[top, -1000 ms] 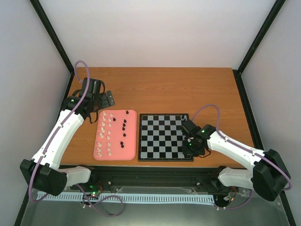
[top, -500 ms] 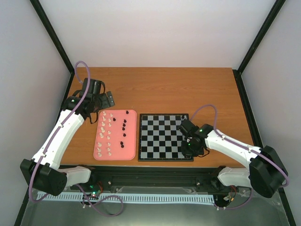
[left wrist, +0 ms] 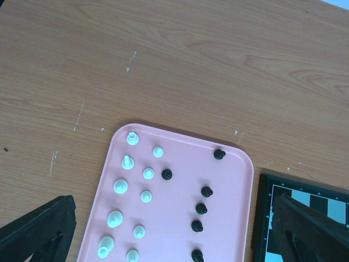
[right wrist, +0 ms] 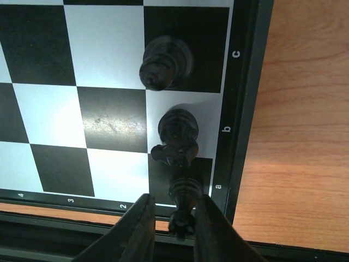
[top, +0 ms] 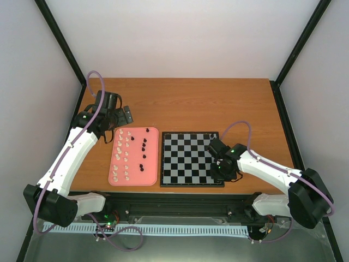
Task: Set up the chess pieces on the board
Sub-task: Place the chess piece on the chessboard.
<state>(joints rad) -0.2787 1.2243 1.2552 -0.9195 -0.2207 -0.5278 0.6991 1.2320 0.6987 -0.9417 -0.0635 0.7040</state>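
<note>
While on board (right wrist: 109,41) corner, black piece (right wrist: 185,192) inside right claw (right wrist: 173,199).

The board (top: 188,158) was checkered black and white inside a dark rim. Beside it, the tray (left wrist: 172,234) was pink, dotted with cream pieces (left wrist: 120,186) and black pieces (left wrist: 201,208). Under it, the table (top: 191,103) showed orange-brown wood grain.

Pink tray (top: 152,176) flat on wooden table (top: 218,103)

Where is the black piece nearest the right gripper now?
Right wrist view: the black piece sits between the right gripper's fingers on the board's corner square by rim letter a, beside two more black pieces at b and c.
</note>
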